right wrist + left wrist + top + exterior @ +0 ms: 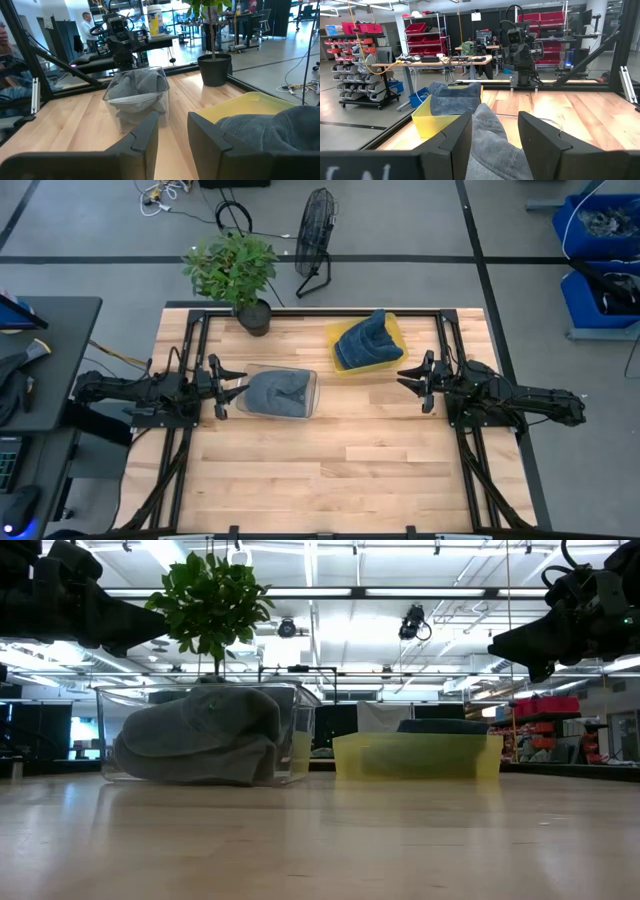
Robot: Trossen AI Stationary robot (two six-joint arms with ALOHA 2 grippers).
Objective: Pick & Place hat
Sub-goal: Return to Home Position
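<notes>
Got both arms stretched out level in the high view, coming in from the left and right edges of the counter (pixel 350 470) and pointing inward at each other. Can spot the left pincer (pixel 228 387) at middle left, spread open, pinching nothing, parked just beside the left wall of the transparent bin (pixel 312 380). Same deal with the right pincer (pixel 408 380) at middle right: spread open, nothing in it, hanging near the yellow bin (pixel 332 332) but clear of it. Checked the low view too and found the pair held well up off the counter, one in each upper corner of the frame.

Found the gray caps (pixel 278 394) bunched up inside the transparent bin, a bit left of centre, filling most of it. Can't really split the pile into separate caps. Found the blue cap (pixel 368 340) heaped in the yellow bin, up and right of centre, poking over the rim. Can make out a sliver of gap between the two bins in the low view.

Also spotted a potted plant (pixel 235 265) at the counter's upper edge, just above the transparent bin, and a floor fan (pixel 315 235) on the floor beyond. Can just make out a person (pixel 88 25) far off in the room in the right wrist view.
</notes>
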